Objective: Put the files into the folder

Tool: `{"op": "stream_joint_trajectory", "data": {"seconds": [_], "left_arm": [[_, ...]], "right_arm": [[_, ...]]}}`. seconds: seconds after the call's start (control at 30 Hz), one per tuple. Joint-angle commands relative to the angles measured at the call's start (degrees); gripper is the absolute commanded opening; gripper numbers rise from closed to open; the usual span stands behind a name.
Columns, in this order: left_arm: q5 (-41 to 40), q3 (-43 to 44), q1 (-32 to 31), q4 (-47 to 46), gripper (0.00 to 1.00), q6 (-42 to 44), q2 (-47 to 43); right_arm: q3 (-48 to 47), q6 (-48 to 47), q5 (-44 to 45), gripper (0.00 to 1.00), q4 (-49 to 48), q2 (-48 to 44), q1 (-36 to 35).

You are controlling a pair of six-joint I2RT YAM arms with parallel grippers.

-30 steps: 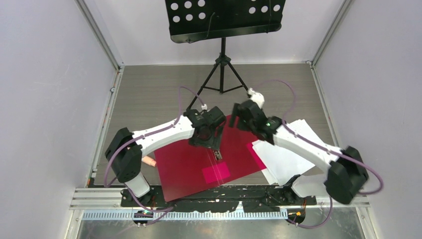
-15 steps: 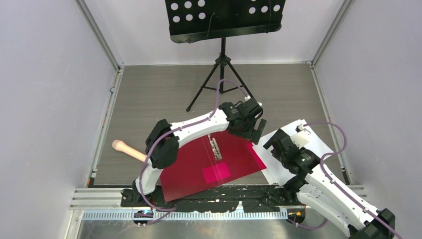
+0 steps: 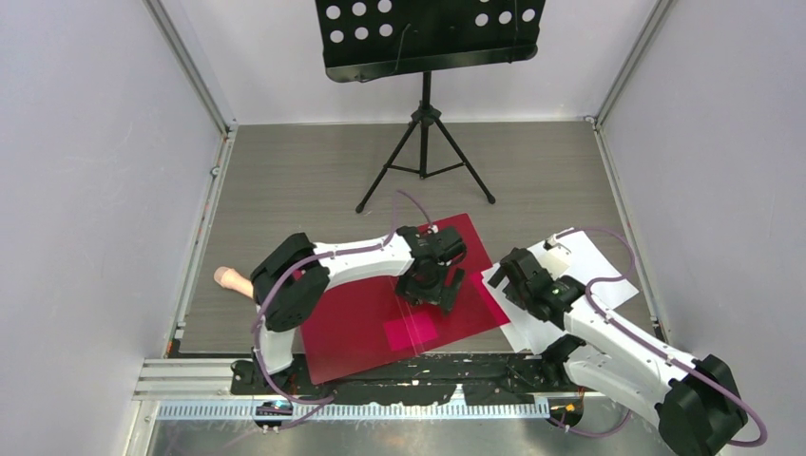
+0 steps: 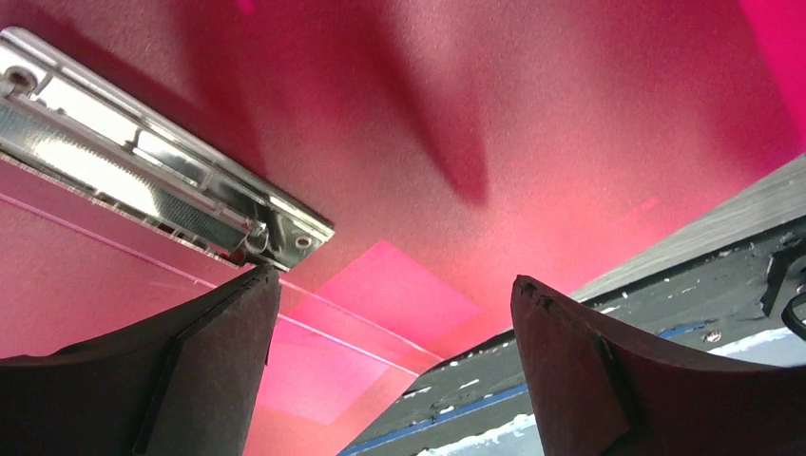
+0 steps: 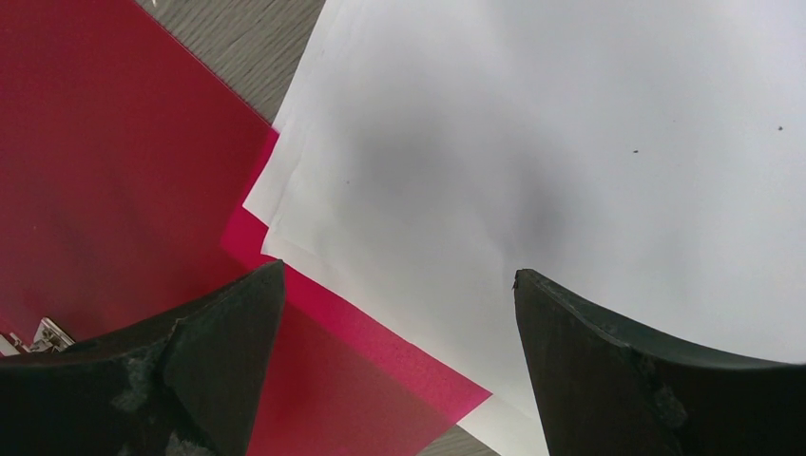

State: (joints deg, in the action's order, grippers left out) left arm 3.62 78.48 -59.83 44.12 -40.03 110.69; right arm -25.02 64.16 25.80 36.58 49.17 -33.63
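The crimson folder (image 3: 352, 323) lies open and flat on the table near the front edge, with its pink patch (image 3: 411, 330) showing. My left gripper (image 3: 445, 287) is open and empty just above the folder's middle. In the left wrist view, the gripper (image 4: 394, 280) hangs over the folder (image 4: 532, 142), with the metal clip (image 4: 162, 180) by its left finger and the pink patch (image 4: 380, 304) below. The white files (image 3: 525, 328) lie to the right, overlapping the folder's right edge. My right gripper (image 3: 504, 275) is open above their left edge. The right wrist view shows this gripper (image 5: 399, 275), the files (image 5: 570, 142) and the folder (image 5: 95, 142).
A black music stand (image 3: 425, 38) on a tripod (image 3: 425, 157) stands at the back centre. A peach-coloured handle-like object (image 3: 231, 280) lies on the table left of the folder. Grey walls close in both sides. A black rail (image 3: 418, 389) runs along the front edge.
My left gripper has swung from the folder's far right corner back over its middle by the clip. My right gripper has moved a little to the left, staying over the files' left edge.
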Motion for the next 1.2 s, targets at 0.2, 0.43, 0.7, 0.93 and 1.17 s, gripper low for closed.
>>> {"op": "stream_joint_trajectory", "data": {"seconds": [0.2, 0.43, 0.7, 0.93, 1.17], "left_arm": [[-3.1, -4.0, 4.8, -0.8, 0.92, 7.1, -4.9], [-6.4, -4.4, 11.1, 0.5, 0.92, 10.9, -3.7], [-11.7, -6.2, 17.7, 2.3, 0.92, 13.4, -2.8], [-16.1, -3.4, 19.0, 5.5, 0.91, 16.7, -2.2], [-20.8, 0.5, 19.0, 10.7, 0.91, 17.8, -4.1]], "right_arm": [[0.7, -0.9, 0.7, 0.95, -4.4, 1.2, 0.0], [1.1, -1.5, 0.8, 0.95, -4.4, 0.4, 0.0], [1.2, -2.6, 1.0, 0.95, -4.3, 0.5, 0.0], [1.1, -3.1, 1.2, 0.95, -4.6, 0.5, 0.0], [0.6, -2.3, 5.1, 0.95, 0.4, -0.4, 1.3]]}}
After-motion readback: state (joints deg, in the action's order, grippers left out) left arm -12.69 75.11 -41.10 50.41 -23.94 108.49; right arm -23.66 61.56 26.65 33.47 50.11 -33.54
